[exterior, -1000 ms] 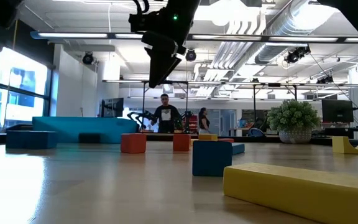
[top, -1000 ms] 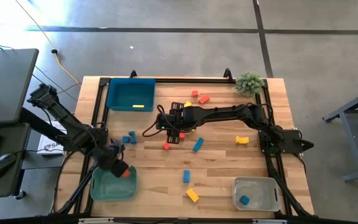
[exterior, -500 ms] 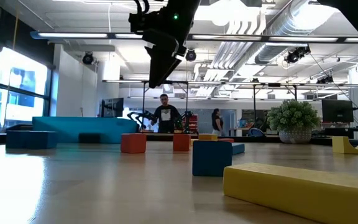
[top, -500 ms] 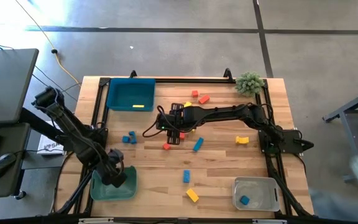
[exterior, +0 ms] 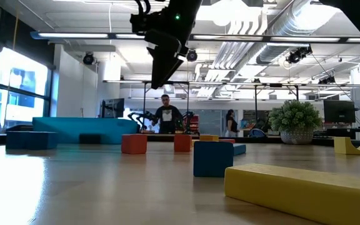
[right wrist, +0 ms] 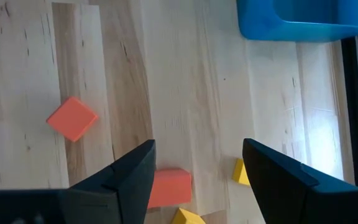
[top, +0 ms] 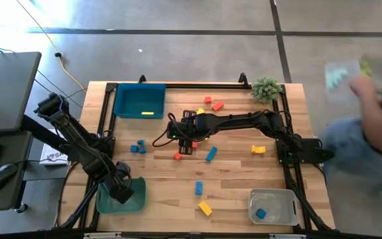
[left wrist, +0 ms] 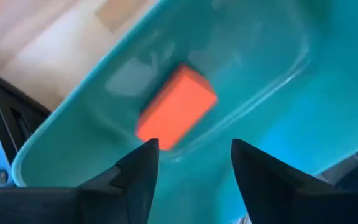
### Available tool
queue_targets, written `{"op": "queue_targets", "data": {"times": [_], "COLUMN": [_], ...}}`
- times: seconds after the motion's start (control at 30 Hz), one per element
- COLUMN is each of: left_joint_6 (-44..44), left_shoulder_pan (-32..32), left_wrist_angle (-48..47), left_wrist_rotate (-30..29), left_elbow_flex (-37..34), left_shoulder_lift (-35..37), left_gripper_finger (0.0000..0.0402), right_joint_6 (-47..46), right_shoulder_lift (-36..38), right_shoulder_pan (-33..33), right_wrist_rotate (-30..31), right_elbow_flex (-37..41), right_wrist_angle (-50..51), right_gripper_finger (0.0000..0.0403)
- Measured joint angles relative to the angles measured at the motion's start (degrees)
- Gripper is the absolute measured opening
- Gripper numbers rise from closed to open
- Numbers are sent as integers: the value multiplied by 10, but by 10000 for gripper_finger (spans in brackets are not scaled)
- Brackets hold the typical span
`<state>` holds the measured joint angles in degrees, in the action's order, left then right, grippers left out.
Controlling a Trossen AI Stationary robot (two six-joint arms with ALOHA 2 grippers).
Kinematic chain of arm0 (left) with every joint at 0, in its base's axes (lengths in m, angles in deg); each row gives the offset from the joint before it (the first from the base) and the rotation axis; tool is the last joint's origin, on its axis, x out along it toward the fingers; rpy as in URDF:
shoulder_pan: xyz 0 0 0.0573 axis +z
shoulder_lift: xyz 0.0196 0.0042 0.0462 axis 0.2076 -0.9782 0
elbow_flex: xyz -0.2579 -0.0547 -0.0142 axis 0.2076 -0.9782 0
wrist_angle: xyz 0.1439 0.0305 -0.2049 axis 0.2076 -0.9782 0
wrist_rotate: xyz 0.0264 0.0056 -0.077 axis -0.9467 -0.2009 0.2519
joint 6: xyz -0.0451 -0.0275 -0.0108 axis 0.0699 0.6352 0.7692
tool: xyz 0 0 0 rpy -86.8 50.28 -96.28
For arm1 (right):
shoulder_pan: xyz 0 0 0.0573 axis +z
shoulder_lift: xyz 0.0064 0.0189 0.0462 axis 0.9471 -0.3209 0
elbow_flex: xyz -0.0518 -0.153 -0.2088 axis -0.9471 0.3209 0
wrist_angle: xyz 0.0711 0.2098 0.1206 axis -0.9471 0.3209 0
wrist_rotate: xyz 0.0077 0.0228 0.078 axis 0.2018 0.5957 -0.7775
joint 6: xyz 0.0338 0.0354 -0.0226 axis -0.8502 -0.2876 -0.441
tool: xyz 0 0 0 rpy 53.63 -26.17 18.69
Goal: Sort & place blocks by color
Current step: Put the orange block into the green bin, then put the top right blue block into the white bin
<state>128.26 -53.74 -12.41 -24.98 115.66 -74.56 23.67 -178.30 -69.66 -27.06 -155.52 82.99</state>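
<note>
Looking down from the high view, I have the left end effector (top: 120, 189) over the green tray (top: 138, 201) at the desk's near-left corner, since red-orange goes there; the right end effector (top: 184, 133) hovers mid-desk among loose blocks (top: 211, 154), the yellow bar in the blue tray (top: 126, 109), a blue cube in the grey tray (top: 287, 211)

Low view: wooden desk (exterior: 74, 187), a person (exterior: 165, 117) far behind

Left wrist: my fingers (left wrist: 138, 177) are spread, the red-orange block (left wrist: 176, 107) free in the tray

Right wrist: fingers (right wrist: 132, 177) spread above two red-orange blocks (right wrist: 72, 118)
</note>
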Motion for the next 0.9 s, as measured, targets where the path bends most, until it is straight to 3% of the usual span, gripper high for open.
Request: {"op": "queue_targets", "data": {"times": [0.17,0.43,0.9], "left_joint_6": [0,-5,-60], "left_shoulder_pan": [1,1,15], "left_wrist_angle": [9,30,35], "left_wrist_rotate": [5,-20,-160], "left_elbow_flex": [0,0,0], "left_shoulder_lift": [3,40,170], "left_gripper_finger": [214,205,198], "right_joint_6": [0,-2,-56], "right_shoulder_lift": [0,0,0], "right_shoulder_pan": [0,0,0], "right_wrist_rotate": [0,-38,-84], "right_elbow_flex": [0,0,0], "right_wrist_angle": [2,64,210], "right_gripper_finger": [227,226,226]}}
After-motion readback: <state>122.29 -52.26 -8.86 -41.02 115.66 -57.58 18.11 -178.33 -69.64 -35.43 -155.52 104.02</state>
